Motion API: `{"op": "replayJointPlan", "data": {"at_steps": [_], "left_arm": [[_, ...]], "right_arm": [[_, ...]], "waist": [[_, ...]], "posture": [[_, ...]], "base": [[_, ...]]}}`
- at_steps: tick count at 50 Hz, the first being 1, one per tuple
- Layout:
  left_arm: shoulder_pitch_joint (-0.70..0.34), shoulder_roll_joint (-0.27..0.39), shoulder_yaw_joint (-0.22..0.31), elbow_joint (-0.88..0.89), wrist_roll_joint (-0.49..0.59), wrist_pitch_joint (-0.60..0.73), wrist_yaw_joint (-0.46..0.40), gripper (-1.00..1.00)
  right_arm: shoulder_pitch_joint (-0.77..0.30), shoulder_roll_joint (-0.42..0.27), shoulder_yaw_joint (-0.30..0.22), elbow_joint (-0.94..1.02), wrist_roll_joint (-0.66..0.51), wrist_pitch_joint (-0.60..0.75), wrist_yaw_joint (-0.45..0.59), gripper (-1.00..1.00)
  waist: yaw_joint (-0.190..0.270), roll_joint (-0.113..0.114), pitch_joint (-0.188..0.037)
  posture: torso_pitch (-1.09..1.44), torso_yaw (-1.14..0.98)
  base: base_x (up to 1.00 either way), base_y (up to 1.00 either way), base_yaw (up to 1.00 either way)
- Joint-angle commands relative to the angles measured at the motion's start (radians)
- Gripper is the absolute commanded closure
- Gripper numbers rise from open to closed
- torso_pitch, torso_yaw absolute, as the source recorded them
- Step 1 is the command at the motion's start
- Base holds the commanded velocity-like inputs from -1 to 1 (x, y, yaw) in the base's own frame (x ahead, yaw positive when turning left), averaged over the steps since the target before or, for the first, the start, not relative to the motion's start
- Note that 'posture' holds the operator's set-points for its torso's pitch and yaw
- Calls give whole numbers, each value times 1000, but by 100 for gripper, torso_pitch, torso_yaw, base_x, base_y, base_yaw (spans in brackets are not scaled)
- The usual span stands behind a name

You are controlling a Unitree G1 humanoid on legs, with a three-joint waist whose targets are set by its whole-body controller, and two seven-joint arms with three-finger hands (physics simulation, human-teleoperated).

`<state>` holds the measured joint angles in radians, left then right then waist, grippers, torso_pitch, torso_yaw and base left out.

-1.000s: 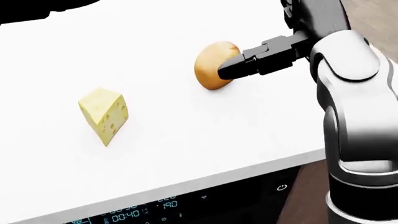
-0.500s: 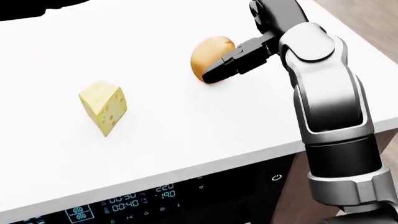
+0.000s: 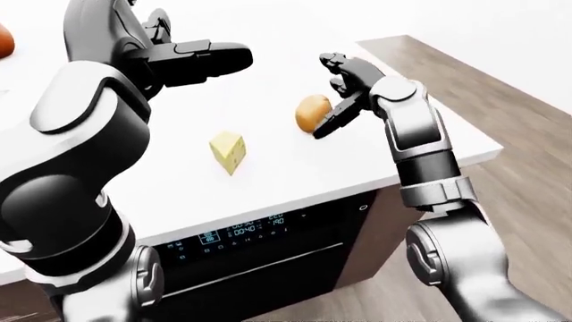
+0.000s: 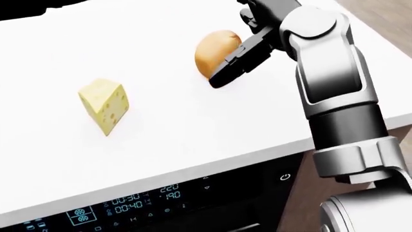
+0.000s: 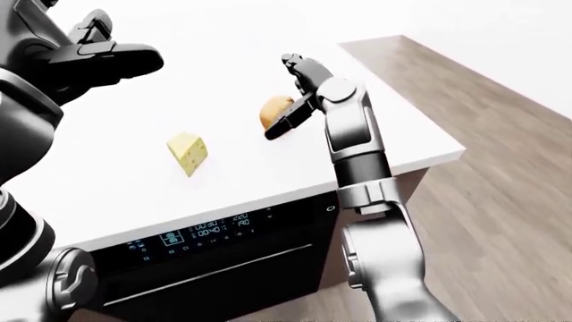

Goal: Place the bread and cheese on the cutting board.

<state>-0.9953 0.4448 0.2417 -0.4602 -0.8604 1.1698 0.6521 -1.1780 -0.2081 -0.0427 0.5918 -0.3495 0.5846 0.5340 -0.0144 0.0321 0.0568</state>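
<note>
Bread roll (image 4: pixel 216 52) on the white table (image 4: pixel 161 125), with the right robot hand (image 4: pixel 239 53) at its right side; one dark finger (image 4: pixel 232 64) lies against the crust, the others spread, nothing gripped. Left robot hand (image 3: pixel 201 60) hovers above the table, up and left of the roll, fingers extended and empty. Cheese (image 4: pixel 104 105) sits well left of the roll, nearer the table edge. No cutting board is in view. For a sound grasp, the fingers should probably wrap both flanks of the roll before lifting. The roll is rounded, golden and matte; the cheese a pale yellow wedge with holes; the table smooth and glossy above a dark oven panel (image 4: pixel 148 203).
</note>
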Motion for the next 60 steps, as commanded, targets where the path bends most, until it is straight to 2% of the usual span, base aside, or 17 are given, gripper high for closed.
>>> {"op": "replayJointPlan", "data": {"at_steps": [1, 11, 23, 37, 41, 45, 60], "left_arm": [[-32, 10, 14, -18, 0, -21, 3, -100], [-33, 19, 18, -15, -5, -25, 2, -100], [-34, 19, 11, -10, 0, -30, -1, -100], [-24, 15, 8, -14, 11, -35, -11, -100], [-28, 13, 12, -17, 9, -27, -8, -100], [-28, 13, 11, -18, 10, -28, -9, -100], [-30, 11, 10, -11, 12, -35, -11, -100]], "right_arm": [[-55, -9, -9, -6, 26, -51, -9, -100], [-129, -2, 3, 165, 44, -154, -30, -100], [-115, 15, 9, 244, 47, -230, -54, -100], [-87, 24, 13, 253, 41, -252, -61, -100], [-82, 27, 12, 262, 41, -263, -64, -78], [-79, 27, 13, 265, 38, -267, -65, -69], [-67, 29, 20, 249, 20, -259, -56, -70]], "waist": [[0, 1, -33], [-5, 7, -35], [-5, 6, -36], [-6, 6, -34], [-6, 7, -34], [-6, 6, -34], [-6, 4, -36]], "posture": [[0, 0], [0, 0], [0, 0], [0, 0], [0, 0], [0, 0], [0, 0]], "base": [[0, 0, 0], [0, 0, 0], [0, 0, 0], [0, 0, 0], [0, 0, 0], [0, 0, 0], [0, 0, 0]]}}
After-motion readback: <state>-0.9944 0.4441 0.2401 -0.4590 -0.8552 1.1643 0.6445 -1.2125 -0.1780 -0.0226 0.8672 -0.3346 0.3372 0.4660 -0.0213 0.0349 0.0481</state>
